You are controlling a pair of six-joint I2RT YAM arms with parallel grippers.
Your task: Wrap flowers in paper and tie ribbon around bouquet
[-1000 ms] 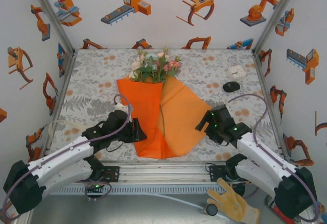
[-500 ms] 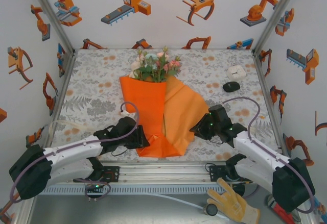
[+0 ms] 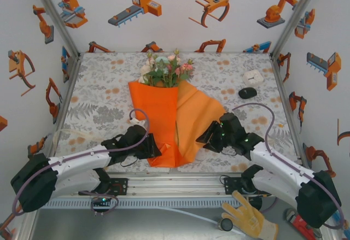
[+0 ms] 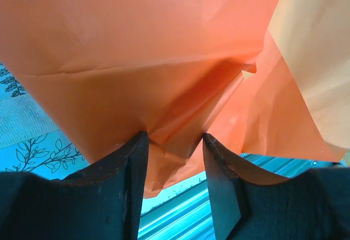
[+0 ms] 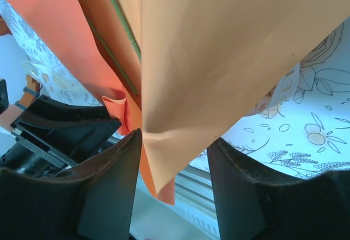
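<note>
Orange matte paper sheet (image 3: 156, 117) | left gripper (image 4: 175, 139) fingers (image 4: 128, 169) pinch its bunched lower corner, at the end far from the pink, white and cream flowers (image 3: 167, 69) | right gripper (image 5: 175, 137) straddles the right flap's fold, clamp unclear | flap now sits closer in than a second ago: cone narrowing, tying still ahead

White walls (image 3: 175, 32) printed with orange and grey robot pictures rise beyond and to both sides of the left hand (image 3: 155, 149). Aluminium posts (image 3: 54, 16) mark the corners. The counter (image 3: 98, 106) wears a grey-leaf, orange-spotted cloth, evenly lit.
</note>
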